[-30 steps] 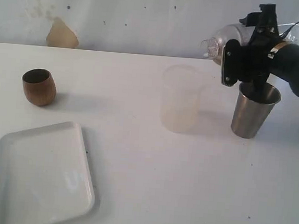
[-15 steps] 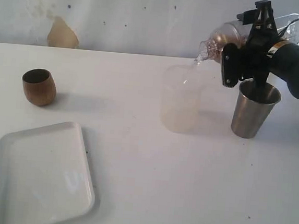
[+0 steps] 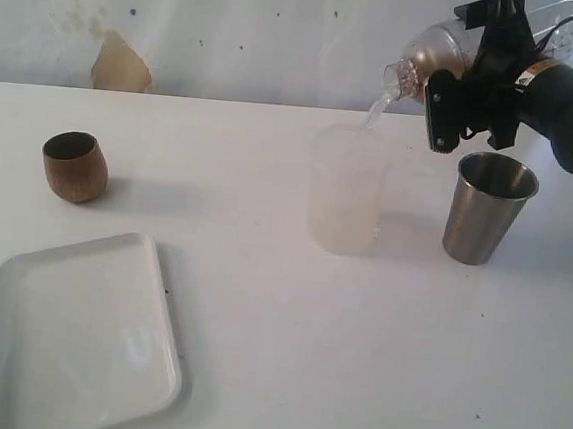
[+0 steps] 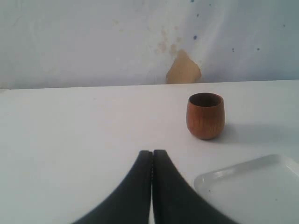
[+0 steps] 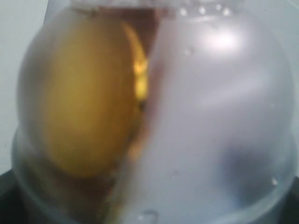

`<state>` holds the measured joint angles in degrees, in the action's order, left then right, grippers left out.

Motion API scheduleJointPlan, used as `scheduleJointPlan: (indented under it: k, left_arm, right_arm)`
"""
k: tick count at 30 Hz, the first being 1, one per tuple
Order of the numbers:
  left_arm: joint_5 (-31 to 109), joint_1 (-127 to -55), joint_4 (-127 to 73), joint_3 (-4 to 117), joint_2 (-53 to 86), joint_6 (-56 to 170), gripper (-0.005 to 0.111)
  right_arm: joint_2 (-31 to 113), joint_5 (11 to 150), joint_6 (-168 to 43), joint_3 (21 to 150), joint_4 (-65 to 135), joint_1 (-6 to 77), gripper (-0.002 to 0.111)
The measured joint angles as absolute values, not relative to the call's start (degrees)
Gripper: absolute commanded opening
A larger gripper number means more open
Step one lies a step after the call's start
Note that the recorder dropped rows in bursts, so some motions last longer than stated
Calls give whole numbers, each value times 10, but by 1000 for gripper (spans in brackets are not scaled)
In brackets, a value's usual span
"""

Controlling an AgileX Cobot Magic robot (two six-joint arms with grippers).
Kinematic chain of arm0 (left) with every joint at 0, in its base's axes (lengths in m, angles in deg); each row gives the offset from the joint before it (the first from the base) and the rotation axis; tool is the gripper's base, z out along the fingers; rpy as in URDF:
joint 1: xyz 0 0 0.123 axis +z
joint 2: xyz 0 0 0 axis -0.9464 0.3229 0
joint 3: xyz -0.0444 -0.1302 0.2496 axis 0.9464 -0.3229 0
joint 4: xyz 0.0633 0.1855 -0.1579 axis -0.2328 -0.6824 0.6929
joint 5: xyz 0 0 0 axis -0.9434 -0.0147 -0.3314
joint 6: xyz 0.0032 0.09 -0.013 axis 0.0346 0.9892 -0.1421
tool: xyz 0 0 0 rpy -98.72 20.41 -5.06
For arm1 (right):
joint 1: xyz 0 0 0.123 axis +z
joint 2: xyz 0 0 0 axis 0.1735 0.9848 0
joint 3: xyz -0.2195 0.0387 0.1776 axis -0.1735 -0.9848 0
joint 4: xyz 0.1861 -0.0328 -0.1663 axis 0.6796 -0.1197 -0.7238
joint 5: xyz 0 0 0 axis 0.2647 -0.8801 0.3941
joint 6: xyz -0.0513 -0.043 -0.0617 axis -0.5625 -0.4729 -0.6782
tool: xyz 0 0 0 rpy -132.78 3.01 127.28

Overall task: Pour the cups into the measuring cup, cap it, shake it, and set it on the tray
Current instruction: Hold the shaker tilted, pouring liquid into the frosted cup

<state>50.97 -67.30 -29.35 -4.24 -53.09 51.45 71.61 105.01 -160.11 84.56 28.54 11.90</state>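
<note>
My right gripper (image 3: pixel 470 65) is shut on the measuring cup (image 3: pixel 559 28), which lies tipped on its side high at the back right with the domed cap (image 3: pixel 436 49) on it. A thin stream runs from the cap's neck (image 3: pixel 399 77) into the frosted plastic cup (image 3: pixel 347 190) below. The cap (image 5: pixel 187 116) fills the right wrist view, with amber liquid behind it. The steel tumbler (image 3: pixel 488 207) stands under that arm. The wooden cup (image 3: pixel 74 166) (image 4: pixel 205 115) stands at far left, behind the white tray (image 3: pixel 85 337) (image 4: pixel 252 186). My left gripper (image 4: pixel 152 154) is shut and empty, short of the wooden cup.
A white wall with a tan patch (image 3: pixel 119 64) rises behind the table's back edge. The right arm (image 3: pixel 567 109) and its cables hang over the steel tumbler. The tray's near corner runs off the lower left of the exterior view.
The right gripper has lifted and tipped the capped measuring cup further. Liquid now streams from its neck into the frosted cup. The left gripper has not moved.
</note>
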Motion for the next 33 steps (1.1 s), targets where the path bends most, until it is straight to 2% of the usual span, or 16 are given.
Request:
scheduleJointPlan:
  k: [33]
  left_arm:
    - [510,-673,-294,-42,-531,515,1]
  right_arm:
    - [716,1046,-1651,864,240,119,0]
